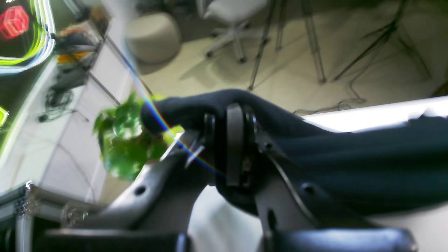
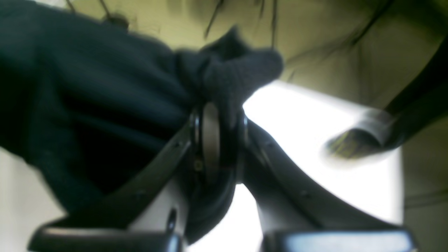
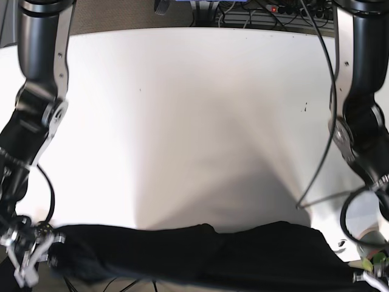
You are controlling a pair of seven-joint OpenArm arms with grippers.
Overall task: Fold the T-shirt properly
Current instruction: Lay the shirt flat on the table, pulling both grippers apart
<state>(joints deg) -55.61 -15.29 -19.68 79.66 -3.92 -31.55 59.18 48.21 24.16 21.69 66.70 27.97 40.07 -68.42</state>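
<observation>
Nothing readable here, honestly: no labels, brand names or numbers in any of the three views. Both wrist views are too blurry to make out any print.

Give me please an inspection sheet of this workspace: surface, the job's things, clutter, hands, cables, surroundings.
Surface: white table, bare apart from a few small dark specks.
Job's things: dark T-shirt, stretched along the near table edge between both hands, bunched, not yet folded.
Clutter: nothing seen on the table.
Hands: left hand shut on a bunch of the shirt; right hand shut on the opposite end.
Cables: black cable hangs along the left arm and loops over the table; more cables lie behind the far edge.
Surroundings: green plant, office chair, tripod legs on the floor.
</observation>
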